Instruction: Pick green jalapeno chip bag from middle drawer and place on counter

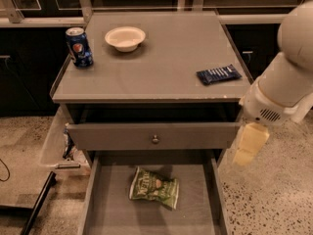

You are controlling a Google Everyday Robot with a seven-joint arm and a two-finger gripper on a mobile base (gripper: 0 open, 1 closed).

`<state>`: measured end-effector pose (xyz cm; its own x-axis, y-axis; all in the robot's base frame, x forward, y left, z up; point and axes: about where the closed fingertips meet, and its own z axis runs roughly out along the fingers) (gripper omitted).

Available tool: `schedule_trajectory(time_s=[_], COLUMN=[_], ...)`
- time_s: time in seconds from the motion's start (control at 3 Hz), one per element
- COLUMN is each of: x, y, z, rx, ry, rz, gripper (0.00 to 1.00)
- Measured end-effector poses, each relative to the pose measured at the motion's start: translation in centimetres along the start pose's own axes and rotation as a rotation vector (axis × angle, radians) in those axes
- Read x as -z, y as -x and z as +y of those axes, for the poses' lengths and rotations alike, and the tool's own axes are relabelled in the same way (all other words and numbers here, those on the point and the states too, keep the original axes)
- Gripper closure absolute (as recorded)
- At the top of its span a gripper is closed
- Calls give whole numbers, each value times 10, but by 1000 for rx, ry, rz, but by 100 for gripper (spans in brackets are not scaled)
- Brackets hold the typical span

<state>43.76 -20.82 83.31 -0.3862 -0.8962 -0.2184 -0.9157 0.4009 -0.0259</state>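
Pincer (248,146) hangs off the right front corner of the table (166,58), below the white arm (288,77) and beside the right end of the upper drawer front (117,137). It holds nothing. I cannot tell whether it is spread or pressed together, since it reads only as one pale block.

Bag (153,188) is green and crinkled with white lettering. It lies flat on the floor of the open drawer (195,209), near the middle and slightly left, clear of both side walls. Pincer and bag are well apart — the pincer is up and to the right, outside the drawer's right wall.

On the table:
- blue can (79,47) upright at the back left
- white bowl (125,37) just right of the can, not touching it
- dark blue wrapper (218,74) flat near the right edge

The upper drawer front, with its small knob (155,139), stands partly pulled out above the open drawer.
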Motion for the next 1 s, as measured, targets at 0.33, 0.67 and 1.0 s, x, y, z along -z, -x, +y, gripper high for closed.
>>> schedule_trajectory(time_s=[0.33,0.67,1.0], x=[-47,-53,-53], y=[-12,-6,-8], z=[12,11,15], rx=[-22,30,40], ry=[42,44,61], rz=[2,71,93], gripper=[0,0,0])
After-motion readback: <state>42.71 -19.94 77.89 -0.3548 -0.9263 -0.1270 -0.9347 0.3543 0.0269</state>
